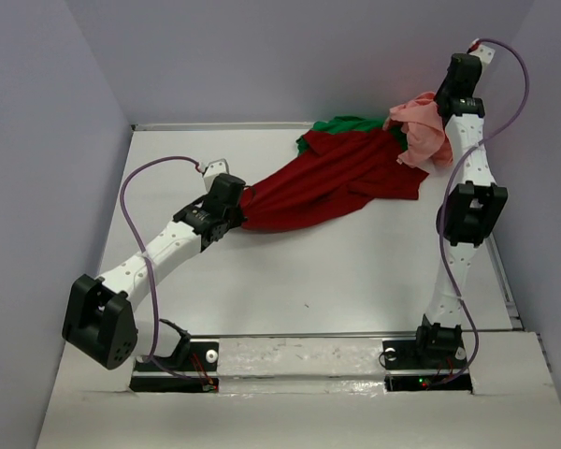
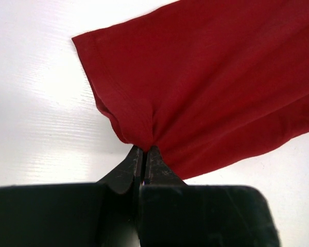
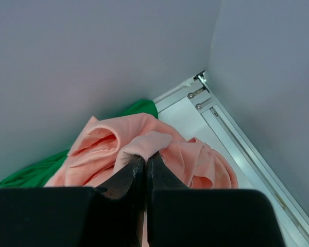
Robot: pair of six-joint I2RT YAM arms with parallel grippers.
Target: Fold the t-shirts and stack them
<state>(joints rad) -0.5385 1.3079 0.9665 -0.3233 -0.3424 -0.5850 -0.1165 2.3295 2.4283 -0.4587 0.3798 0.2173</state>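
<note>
The dark red t-shirt [image 1: 332, 182] lies stretched across the table from the middle toward the far right. My left gripper [image 1: 239, 210] is shut on its near-left edge, and the cloth [image 2: 206, 87] bunches right at the fingertips [image 2: 144, 150]. The salmon pink t-shirt [image 1: 423, 131] hangs crumpled above the far right of the table, pinched in my shut right gripper [image 1: 439, 110]; a fold of it [image 3: 144, 146] wraps over the fingertips. The bright green t-shirt [image 1: 348, 126] lies at the back, mostly under the red one; a strip of it [image 3: 41, 167] shows below the pink cloth.
Grey walls close in the table on the left, back and right. A metal rail [image 3: 247, 149] runs along the right edge into the back corner. Both arm bases [image 1: 299, 360] sit at the near edge. White tabletop [image 1: 309, 281] lies between them and the shirts.
</note>
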